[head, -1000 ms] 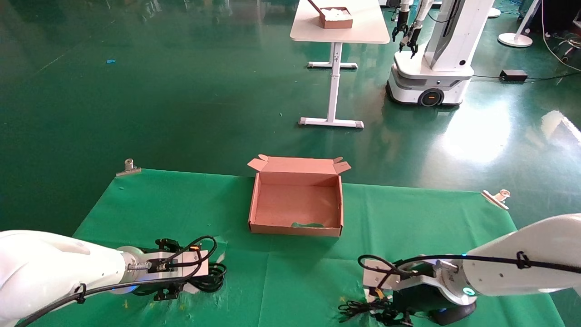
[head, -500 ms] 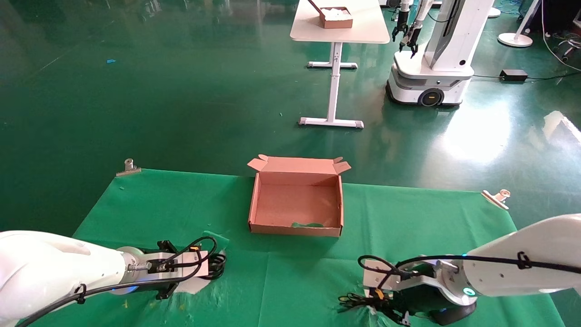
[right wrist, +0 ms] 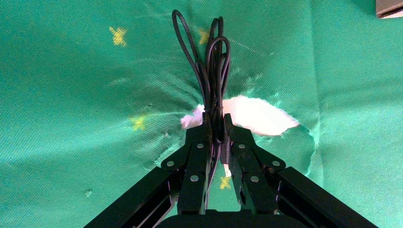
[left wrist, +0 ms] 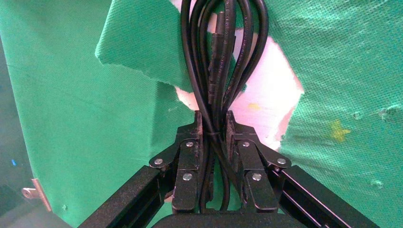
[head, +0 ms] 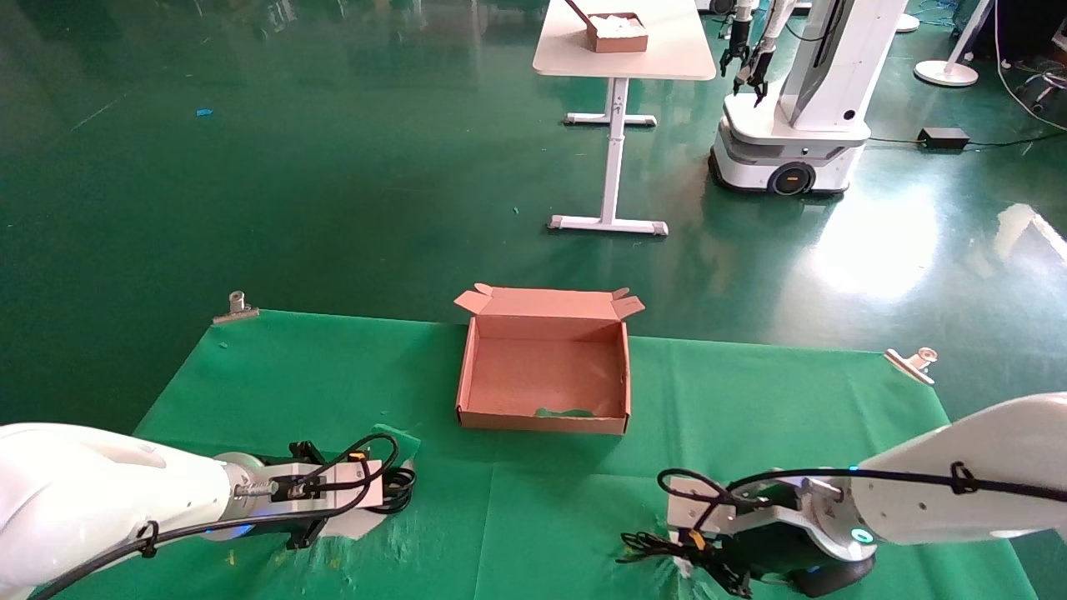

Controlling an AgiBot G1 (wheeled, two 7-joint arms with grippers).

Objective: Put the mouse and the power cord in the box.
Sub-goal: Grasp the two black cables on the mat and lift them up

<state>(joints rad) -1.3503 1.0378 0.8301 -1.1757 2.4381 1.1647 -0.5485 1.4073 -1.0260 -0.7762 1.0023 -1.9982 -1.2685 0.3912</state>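
Observation:
The brown cardboard box (head: 542,423) stands open at the middle of the green cloth, with only a bit of green showing in it. At the near left, my left gripper (left wrist: 213,116) is shut on the looped thick black power cord (left wrist: 216,57); the cord's loops (head: 402,483) stick out past the wrist. At the near right, my right gripper (right wrist: 215,118) is shut on the bundled thin wire (right wrist: 214,71) of the mouse. The wire loops (head: 646,546) spread out toward the left. The black mouse (head: 825,577) lies on the cloth under the right wrist, partly hidden.
The green cloth is torn under both grippers, baring the white tabletop (left wrist: 266,95) (right wrist: 256,116). A cloth flap (head: 398,436) stands up by the left gripper. Metal clips (head: 236,307) (head: 913,363) hold the far corners. Beyond are a white table (head: 621,50) and another robot (head: 792,125).
The left gripper has closed on the power cord, and a torn cloth flap has lifted beside it. The right gripper has closed on the mouse wire bundle.

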